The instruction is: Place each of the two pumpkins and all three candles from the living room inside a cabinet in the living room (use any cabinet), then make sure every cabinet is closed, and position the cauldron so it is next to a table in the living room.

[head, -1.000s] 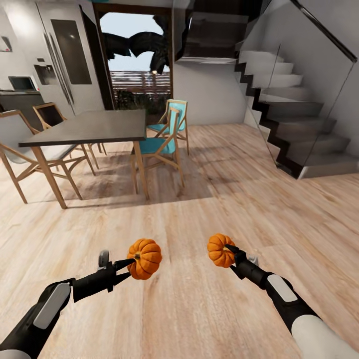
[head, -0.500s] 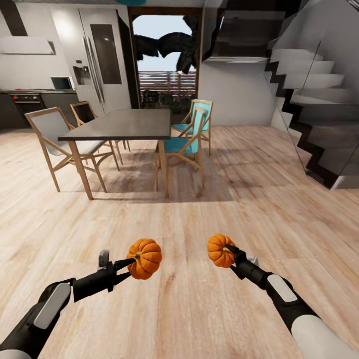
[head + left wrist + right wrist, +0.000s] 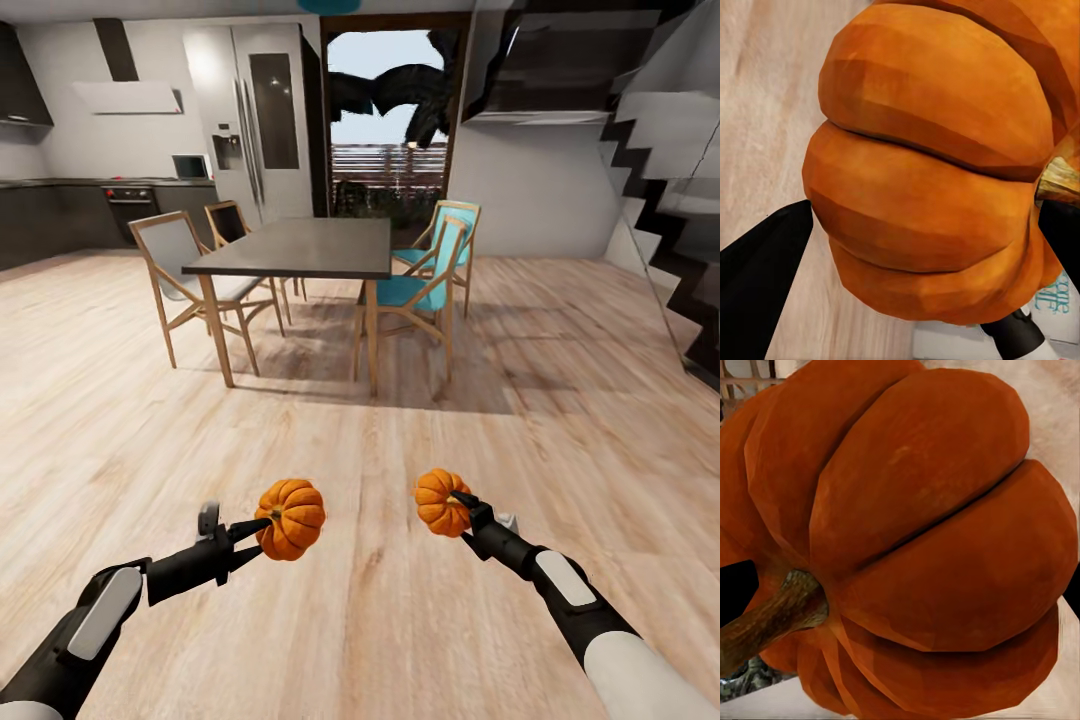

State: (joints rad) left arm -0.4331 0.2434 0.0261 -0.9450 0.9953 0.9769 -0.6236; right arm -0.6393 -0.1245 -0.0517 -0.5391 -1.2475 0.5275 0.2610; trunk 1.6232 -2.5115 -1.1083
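Orange pumpkins ride in both end effectors. Head view: left end effector (image 3: 262, 524) clamps the left pumpkin (image 3: 291, 518), right end effector (image 3: 462, 508) the right pumpkin (image 3: 441, 502), above plank floor (image 3: 380, 620). Camera has panned left since a second ago; dining table (image 3: 300, 248) recentred, kitchen cabinets visible at left. Left wrist view: pumpkin (image 3: 930, 172) between dark fingers (image 3: 761, 262). Right wrist view: pumpkin (image 3: 922, 547), stem (image 3: 765, 619) visible.

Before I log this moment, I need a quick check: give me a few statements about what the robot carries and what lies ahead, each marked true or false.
1. The left gripper holds a pumpkin. True.
2. The right gripper is empty. False: it grips the other pumpkin.
3. A dark-topped table stands ahead. True.
4. All chairs are teal. False: two teal chairs, two grey-seated chairs.
5. The pumpkins rest on the floor. False: both are held above it.
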